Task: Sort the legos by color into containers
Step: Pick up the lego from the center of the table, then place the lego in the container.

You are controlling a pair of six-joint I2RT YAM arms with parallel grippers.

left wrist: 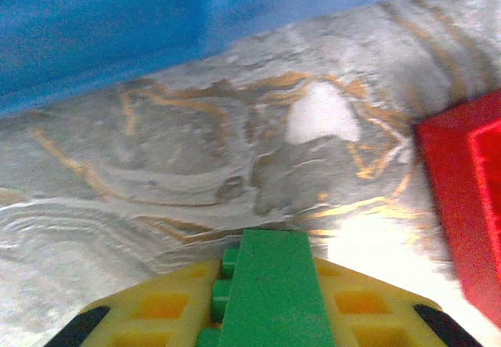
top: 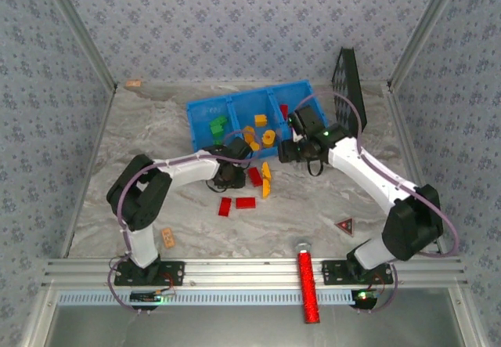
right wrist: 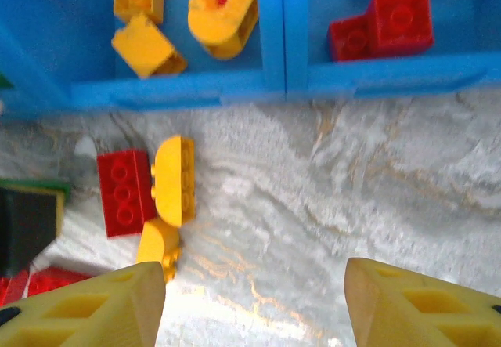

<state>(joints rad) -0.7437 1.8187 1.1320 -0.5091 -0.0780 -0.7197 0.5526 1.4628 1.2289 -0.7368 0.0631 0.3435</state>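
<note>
The left gripper point(left wrist: 266, 319) is closed on a green brick point(left wrist: 274, 269), which sits between its yellow fingers point(left wrist: 156, 308) at the bottom centre of the left wrist view, low over the marbled table point(left wrist: 196, 167). The outer wall of the blue tray point(left wrist: 117, 26) runs across the top of that frame, and a red brick point(left wrist: 470, 206) lies on the table at the right edge. In the top view the tray lies in the upper middle of the frame, tilted a little, and its three containers already hold sorted legos: green bricks point(top: 218, 124) in the left compartment point(top: 202, 116), orange-yellow bricks point(top: 262, 124) in the middle compartment point(top: 241, 104) and red ones point(top: 283, 112) in the right compartment point(top: 304, 96). The right gripper point(right wrist: 254, 316) hangs with its jaws standing wide apart and nothing between them, over bare table just below the tray's near wall. In its wrist view a loose red piece point(right wrist: 121, 190) and a yellow piece point(right wrist: 176, 178) lie side by side and touching at centre left, with a smaller yellow piece point(right wrist: 160, 241) just below them. The dark and yellow shape at the left edge of that frame is probably the other arm's finger, though it is cut off. Lower in the top view two flat red bricks point(top: 236, 204) lie near each other on the table. A tan block point(top: 167, 237) rests at lower left, a red glittery cylinder point(top: 307, 280) at the bottom centre, and a black studded board point(top: 348, 88) leans at upper right.
</note>
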